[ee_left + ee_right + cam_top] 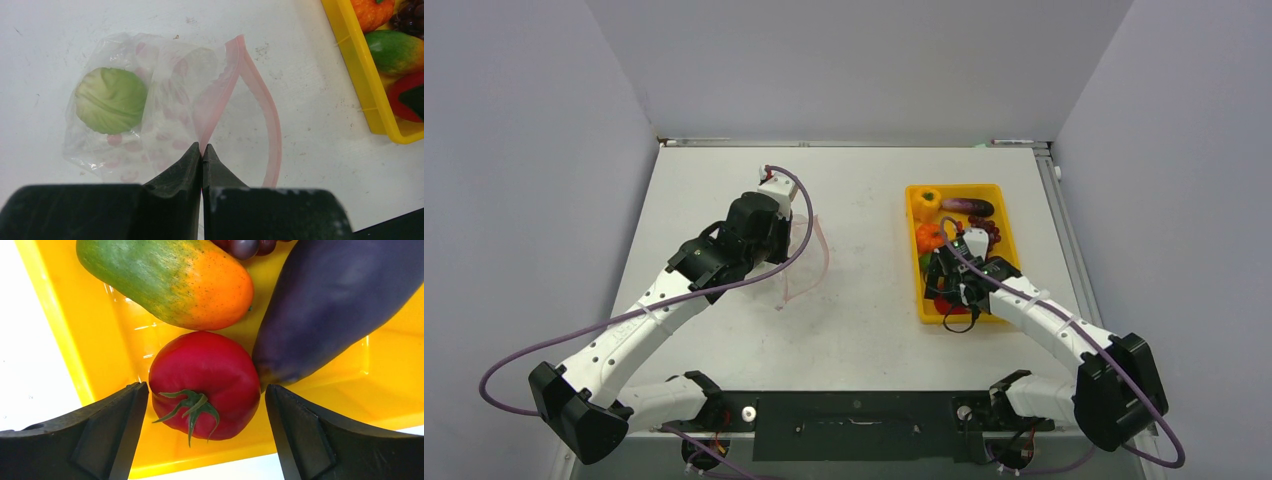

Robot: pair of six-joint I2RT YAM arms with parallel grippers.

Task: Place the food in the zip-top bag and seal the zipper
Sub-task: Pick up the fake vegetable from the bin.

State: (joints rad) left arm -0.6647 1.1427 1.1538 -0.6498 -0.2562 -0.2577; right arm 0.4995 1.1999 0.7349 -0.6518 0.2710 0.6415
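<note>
The zip-top bag [165, 105] lies on the white table, clear with pink dots, a green cabbage-like piece of food [111, 100] inside. Its mouth gapes, the pink zipper [272, 125] curving in a loop. My left gripper [202, 148] is shut on one lip of that strip; from above the gripper [786, 228] is at the bag's [812, 255] left side. My right gripper [206, 390] hangs open in the yellow tray, fingers either side of a red tomato [205, 365], not squeezing it. Beside the tomato lie a green-orange piece [165, 280] and the purple eggplant [330, 305].
The yellow tray [1001, 192] stands right of centre, holding a yellow bell pepper [926, 200], an eggplant [967, 207], dark grapes [990, 232] and orange pieces. Its near wall [75, 345] is close to my right fingers. Grey walls enclose the table.
</note>
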